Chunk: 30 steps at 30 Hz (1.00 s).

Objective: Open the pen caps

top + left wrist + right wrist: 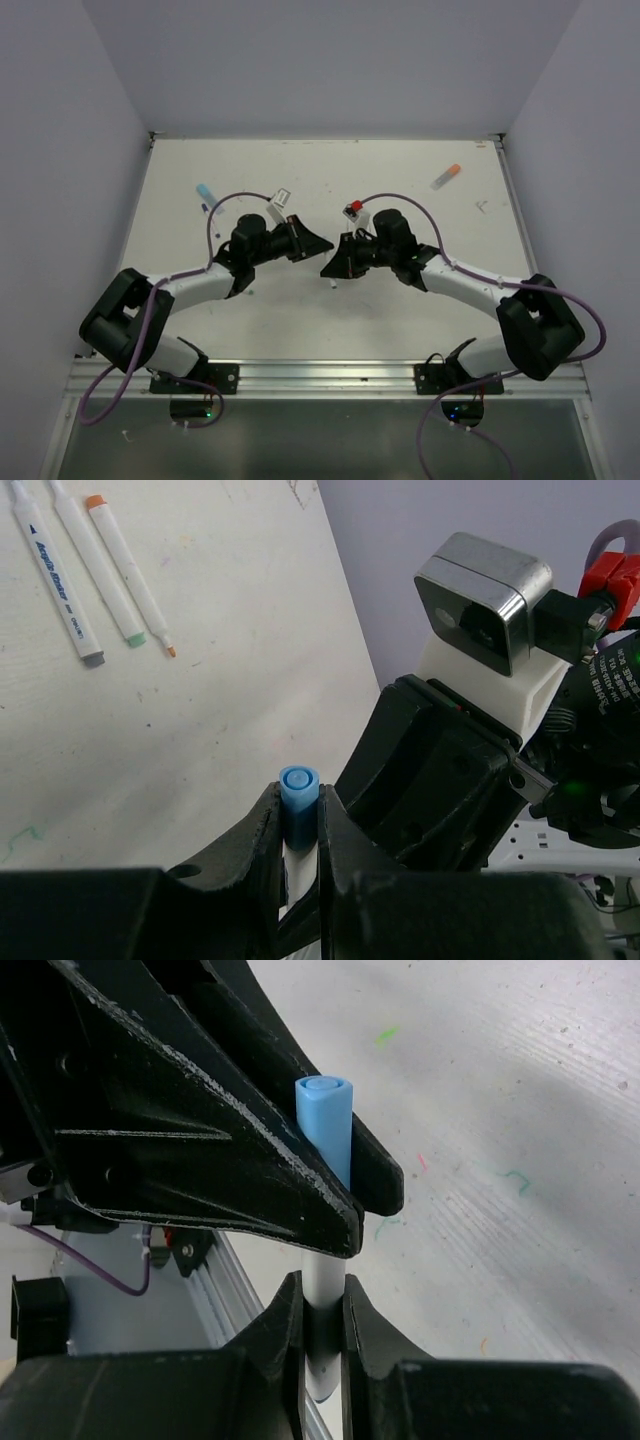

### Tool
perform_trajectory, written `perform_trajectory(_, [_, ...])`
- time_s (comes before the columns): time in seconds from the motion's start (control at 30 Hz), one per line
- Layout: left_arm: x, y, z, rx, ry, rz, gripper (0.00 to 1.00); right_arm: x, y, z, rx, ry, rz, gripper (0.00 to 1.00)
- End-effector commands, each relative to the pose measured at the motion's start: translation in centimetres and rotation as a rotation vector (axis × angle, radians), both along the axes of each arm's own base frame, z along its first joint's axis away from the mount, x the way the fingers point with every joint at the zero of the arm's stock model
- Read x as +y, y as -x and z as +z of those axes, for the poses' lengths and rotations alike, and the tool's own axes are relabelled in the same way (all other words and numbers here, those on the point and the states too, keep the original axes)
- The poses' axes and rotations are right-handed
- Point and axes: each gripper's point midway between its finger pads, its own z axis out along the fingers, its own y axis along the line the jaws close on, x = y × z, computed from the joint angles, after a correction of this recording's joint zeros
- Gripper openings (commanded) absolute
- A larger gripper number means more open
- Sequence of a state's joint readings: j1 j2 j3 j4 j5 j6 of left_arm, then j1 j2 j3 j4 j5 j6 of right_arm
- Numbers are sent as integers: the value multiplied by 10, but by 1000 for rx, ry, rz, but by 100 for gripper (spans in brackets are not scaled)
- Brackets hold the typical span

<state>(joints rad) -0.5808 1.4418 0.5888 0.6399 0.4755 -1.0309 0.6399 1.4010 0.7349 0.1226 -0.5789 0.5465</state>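
A marker with a light blue cap [298, 798] and a pale barrel [322, 1272] is held in the air between both grippers. My left gripper [299, 810] is shut on the blue cap, whose end sticks out past the fingertips. My right gripper [322, 1300] is shut on the barrel just below the cap [326, 1120]. In the top view the left gripper [322, 244] and right gripper [328, 269] meet tip to tip over the table's middle, and the marker is mostly hidden there. The cap sits on the barrel with no gap showing.
Three thin white markers [95, 565] lie side by side on the table, one with an orange end [95, 500]. An orange-capped marker [447, 176] lies at the back right, a light blue-capped one [205, 190] at the back left, and a thin pale one with dark blue ends behind and left of the left gripper.
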Motion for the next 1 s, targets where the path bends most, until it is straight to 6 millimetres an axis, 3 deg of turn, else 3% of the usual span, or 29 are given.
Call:
perform_trajectory(0.0, [-4,8,30,-70,61,-33,8,17,-4,24,-64,-82,18,0])
perform_trajectory(0.03, [-2,8,30,-71,58,-25,28,18,-2,23,-63,-83,20,0])
perform_trajectory(0.13, [1,5,28,-74,42,2,47,17,3,21,-56,-94,21,0])
perform_trajectory(0.23, [1,5,29,-80,43,0,46,16,5,17,-53,-90,20,0])
perform_trajectory(0.47, [2,8,29,-77,39,-8,23,15,5,19,-62,-86,17,0])
perform_trajectory(0.57, [4,7,29,-76,35,-1,26,14,7,18,-58,-77,20,0])
perform_trajectory(0.73, [9,2,29,-78,24,14,49,8,10,18,-73,-59,15,0])
perform_trajectory(0.8, [10,2,28,-81,21,13,49,7,11,16,-67,-54,17,0])
perform_trajectory(0.97, [11,2,25,-75,18,16,36,8,11,15,-63,-52,21,0])
